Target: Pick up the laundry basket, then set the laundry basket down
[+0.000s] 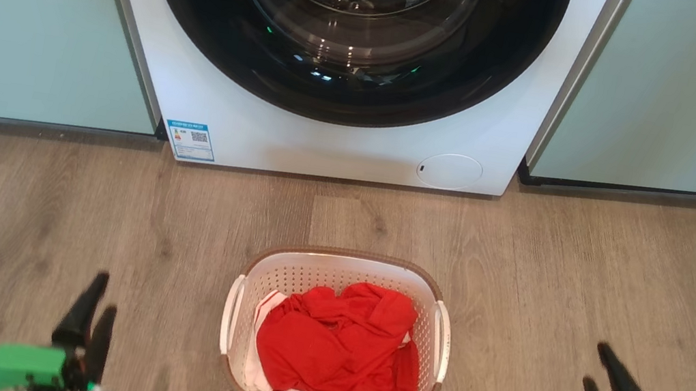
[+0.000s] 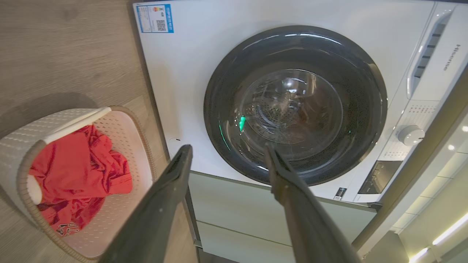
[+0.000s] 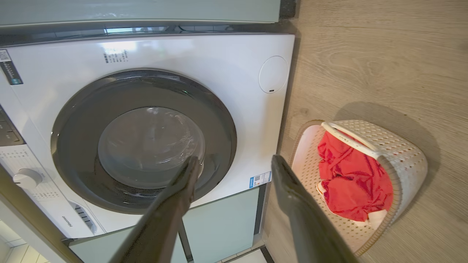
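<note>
Left end effector (image 1: 106, 292) at 7 o'clock and right end effector (image 1: 594, 362) at 5 both gape wide; guide them evenly onto the basket (image 1: 337, 270) handles (image 1: 441, 340).

**Clearances around the laundry basket (image 1: 337, 270), head view**
- 9 and 3 o'clock: bare wood-look floor (image 1: 42, 212), free right up to both side handles (image 1: 230, 316).
- 12 o'clock: a passable strip of floor, then the washing machine (image 1: 328, 144), a solid barrier.
- 10 and 2 o'clock: pale green cabinet fronts (image 1: 35, 24) flank the machine.
- From above: the rim is unobstructed. A red garment (image 1: 336, 345) covers the bottom.
</note>
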`<state>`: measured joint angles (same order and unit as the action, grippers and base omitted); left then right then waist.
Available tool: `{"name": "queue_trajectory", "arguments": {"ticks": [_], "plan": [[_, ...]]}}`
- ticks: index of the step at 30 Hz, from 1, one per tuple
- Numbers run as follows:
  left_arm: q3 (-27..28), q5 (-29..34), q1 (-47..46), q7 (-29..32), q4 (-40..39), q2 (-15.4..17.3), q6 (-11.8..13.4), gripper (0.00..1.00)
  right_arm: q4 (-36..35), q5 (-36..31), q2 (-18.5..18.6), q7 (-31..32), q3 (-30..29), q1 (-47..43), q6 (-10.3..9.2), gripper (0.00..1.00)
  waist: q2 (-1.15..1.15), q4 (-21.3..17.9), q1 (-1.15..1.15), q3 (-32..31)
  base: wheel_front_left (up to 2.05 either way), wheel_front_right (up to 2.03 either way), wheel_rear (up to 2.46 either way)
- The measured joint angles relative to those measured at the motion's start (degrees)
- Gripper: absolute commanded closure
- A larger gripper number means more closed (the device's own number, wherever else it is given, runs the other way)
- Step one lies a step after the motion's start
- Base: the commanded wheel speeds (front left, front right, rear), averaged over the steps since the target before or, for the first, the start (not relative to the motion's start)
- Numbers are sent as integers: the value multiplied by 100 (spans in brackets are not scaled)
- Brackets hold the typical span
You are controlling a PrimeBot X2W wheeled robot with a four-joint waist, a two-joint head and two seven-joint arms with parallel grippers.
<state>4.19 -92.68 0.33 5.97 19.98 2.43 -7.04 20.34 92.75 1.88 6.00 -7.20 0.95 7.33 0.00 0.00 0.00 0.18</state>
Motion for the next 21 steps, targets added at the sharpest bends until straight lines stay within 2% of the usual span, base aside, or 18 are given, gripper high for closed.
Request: {"name": "queue_trajectory", "arguments": {"ticks": [8, 21], "plan": [[-34, 13, 193, -102, 24, -44, 1, 0, 82, -18, -8, -83, 126, -136, 0, 0, 0, -4, 0, -4, 0, 0, 0], [-152, 610, 197, -332, -275, -44, 44, 0, -80, -659, -8, -315, 218, -136, 0, 0, 0, -9, 0, -12, 0, 0, 0]]}}
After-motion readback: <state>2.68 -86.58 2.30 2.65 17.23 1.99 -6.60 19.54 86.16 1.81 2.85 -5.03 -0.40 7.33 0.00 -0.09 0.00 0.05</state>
